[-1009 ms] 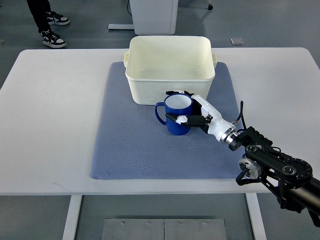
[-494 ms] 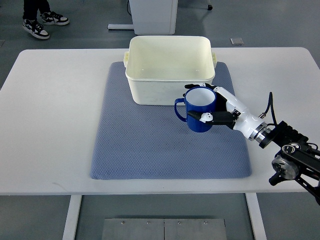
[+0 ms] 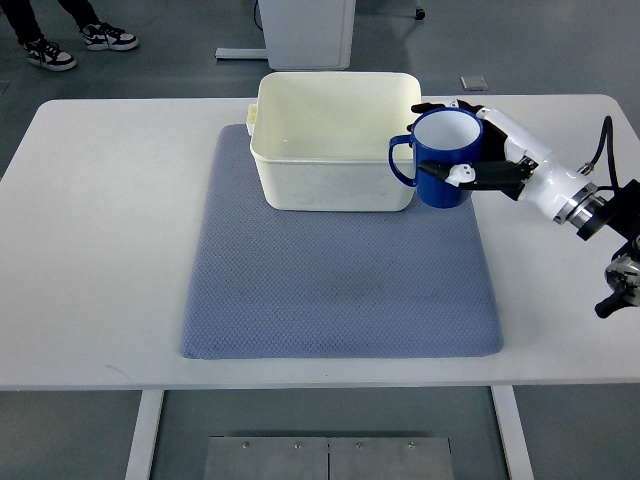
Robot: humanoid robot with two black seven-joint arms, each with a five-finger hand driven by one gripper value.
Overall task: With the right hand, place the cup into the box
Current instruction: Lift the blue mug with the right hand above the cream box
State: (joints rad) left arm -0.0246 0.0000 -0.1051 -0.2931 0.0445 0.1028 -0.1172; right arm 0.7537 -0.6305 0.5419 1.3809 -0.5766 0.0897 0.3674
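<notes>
Plain white tabletop [image 3: 110,250] on a grey floor [image 3: 180,45]. Beyond the tabletop's far edge there's a white cabinet base [image 3: 305,30], a small floor plate [image 3: 474,82], and somebody's sneakers [image 3: 75,45] off to the far left.

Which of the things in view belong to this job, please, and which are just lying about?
Job: cup, held upright by the right hand; box.

Lying about: mat, table, a person's shoes on the floor, white cabinet base.
</notes>
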